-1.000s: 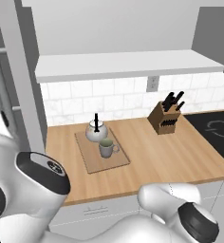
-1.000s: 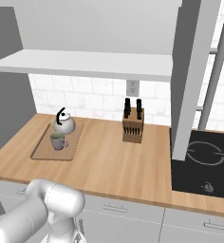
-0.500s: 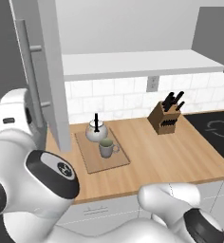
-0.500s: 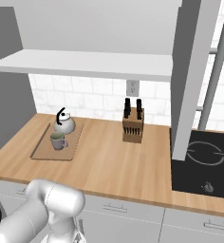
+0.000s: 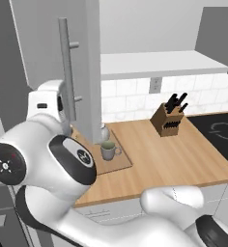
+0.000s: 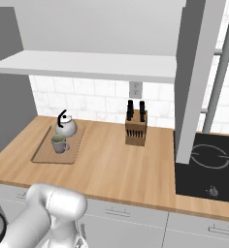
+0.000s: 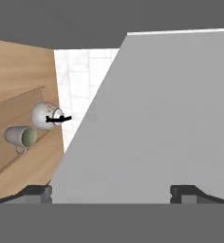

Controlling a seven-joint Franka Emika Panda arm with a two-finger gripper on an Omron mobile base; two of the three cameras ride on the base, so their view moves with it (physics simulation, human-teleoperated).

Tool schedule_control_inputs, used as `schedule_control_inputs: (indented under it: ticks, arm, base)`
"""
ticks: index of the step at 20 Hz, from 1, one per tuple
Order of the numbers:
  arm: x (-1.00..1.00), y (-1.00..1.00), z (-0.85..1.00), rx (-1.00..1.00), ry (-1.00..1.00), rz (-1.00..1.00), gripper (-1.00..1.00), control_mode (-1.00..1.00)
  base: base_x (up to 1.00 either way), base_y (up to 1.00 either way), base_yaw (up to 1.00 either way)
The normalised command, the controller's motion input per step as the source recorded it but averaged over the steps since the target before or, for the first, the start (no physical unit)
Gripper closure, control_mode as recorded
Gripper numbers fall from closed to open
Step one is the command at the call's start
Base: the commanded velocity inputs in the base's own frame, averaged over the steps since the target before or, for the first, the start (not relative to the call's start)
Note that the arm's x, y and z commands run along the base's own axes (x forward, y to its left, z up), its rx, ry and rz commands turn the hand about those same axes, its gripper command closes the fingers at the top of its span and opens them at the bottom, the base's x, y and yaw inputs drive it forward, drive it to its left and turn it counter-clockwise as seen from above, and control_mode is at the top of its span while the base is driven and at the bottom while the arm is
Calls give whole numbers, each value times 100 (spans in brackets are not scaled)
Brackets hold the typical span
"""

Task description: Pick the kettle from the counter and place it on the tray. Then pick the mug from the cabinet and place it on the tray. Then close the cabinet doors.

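Left cabinet door [image 7: 156, 118] dead ahead at twelve o'clock
Gripper [image 7: 111, 192] jaws spread wide, empty; door panel's long axis upright.

No readable text, label, brand name or number shows anywhere: the kettle [image 6: 66, 127], mug [image 6: 59, 144], tray [image 6: 43, 153], knife block [image 6: 136, 131] and cabinet door [image 5: 82, 62] carry no legible writing.
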Motion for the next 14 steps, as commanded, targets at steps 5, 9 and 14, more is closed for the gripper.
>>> schedule_control_inputs:
  ticks: [5,9,14]
  arm:
    - [55,-73,0,0,0,-8,-100,-100]
    - [60,-72,-2,0,0,-4,-100,-100]
    - [75,-63,-12,0,0,-1,-100,-100]
  base:
    - [0,0,0]
    - [0,0,0]
    - [0,0,0]
